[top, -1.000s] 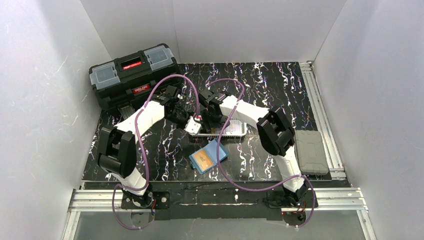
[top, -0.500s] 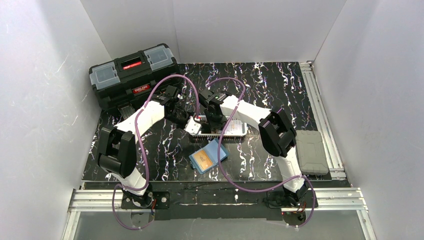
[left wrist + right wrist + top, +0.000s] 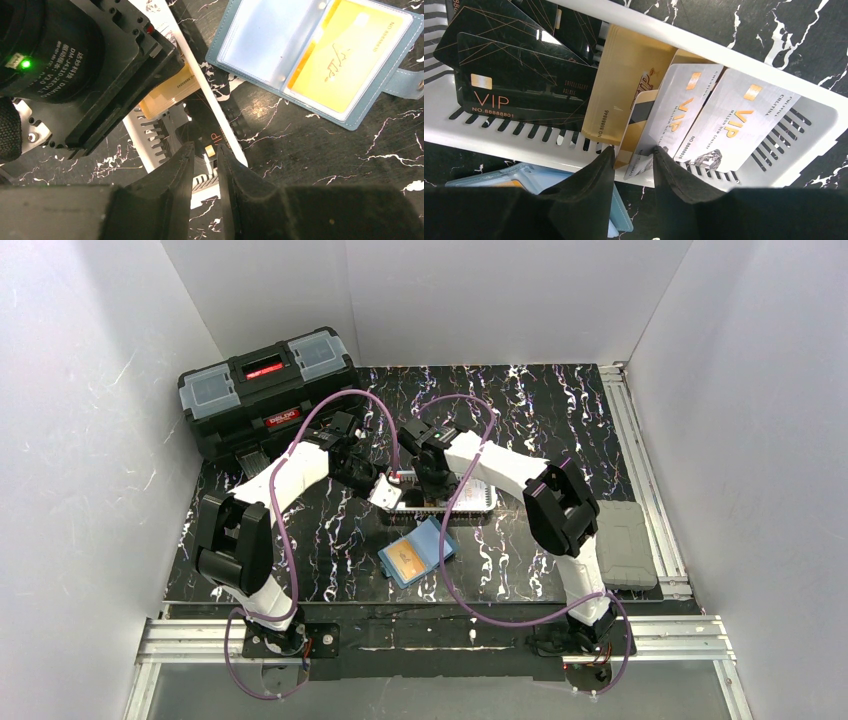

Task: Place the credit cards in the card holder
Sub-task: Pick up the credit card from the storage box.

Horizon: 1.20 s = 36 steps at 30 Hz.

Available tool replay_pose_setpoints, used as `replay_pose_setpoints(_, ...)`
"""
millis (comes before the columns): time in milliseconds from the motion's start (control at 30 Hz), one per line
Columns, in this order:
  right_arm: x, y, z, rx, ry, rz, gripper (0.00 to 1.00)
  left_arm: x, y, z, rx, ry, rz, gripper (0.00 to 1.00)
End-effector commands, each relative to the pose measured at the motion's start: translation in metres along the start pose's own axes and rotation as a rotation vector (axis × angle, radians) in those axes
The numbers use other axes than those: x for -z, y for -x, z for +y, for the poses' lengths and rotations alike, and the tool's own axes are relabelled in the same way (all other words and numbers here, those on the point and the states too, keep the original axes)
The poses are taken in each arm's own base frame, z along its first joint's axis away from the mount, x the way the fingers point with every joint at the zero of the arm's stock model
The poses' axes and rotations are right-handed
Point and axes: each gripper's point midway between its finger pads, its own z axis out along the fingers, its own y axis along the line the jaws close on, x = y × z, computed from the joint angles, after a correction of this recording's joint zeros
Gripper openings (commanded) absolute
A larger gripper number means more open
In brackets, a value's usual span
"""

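Note:
The teal card holder (image 3: 415,553) lies open near the table's front, an orange card (image 3: 345,60) inside its clear sleeve (image 3: 320,55). Behind it, the white mesh basket (image 3: 470,502) holds several credit cards: black ones (image 3: 524,90), a gold one (image 3: 629,85) and pale silver ones (image 3: 744,120). My right gripper (image 3: 634,150) reaches into the basket, its fingertips pinched on the tilted lower edges of a gold card and a pale card (image 3: 674,120). At the basket's left end, my left gripper (image 3: 205,147) is closed narrowly on the end wall (image 3: 150,145).
A black toolbox (image 3: 265,390) stands at the back left. A grey case (image 3: 622,543) lies by the right rail. Both arms cross over the table's middle, with purple cables looping above the basket and card holder.
The right gripper's jaws have closed in on the cards in the basket. The right arm's elbow has shifted slightly right. The left gripper has barely changed.

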Motion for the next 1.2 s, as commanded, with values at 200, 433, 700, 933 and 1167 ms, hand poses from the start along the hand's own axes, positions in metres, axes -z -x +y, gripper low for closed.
replay_pose_setpoints(200,0.015,-0.003,-0.014,0.002,-0.030,-0.015,0.51,0.008,0.017,-0.003,-0.016,0.006,-0.032,0.22)
replay_pose_setpoints(433,0.016,-0.004,-0.014,0.018,-0.030,-0.044,0.50,0.009,0.019,-0.003,-0.008,0.007,-0.034,0.22)
replay_pose_setpoints(700,0.022,0.002,-0.013,0.053,-0.044,-0.123,0.44,0.010,0.022,-0.003,0.010,0.006,-0.042,0.22)
replay_pose_setpoints(933,0.021,0.018,-0.016,0.070,-0.069,-0.149,0.50,0.012,0.026,-0.002,0.021,-0.001,-0.053,0.22)
replay_pose_setpoints(1167,0.015,0.027,-0.016,0.058,-0.059,-0.149,0.55,0.013,0.028,-0.003,0.028,-0.007,-0.057,0.22)
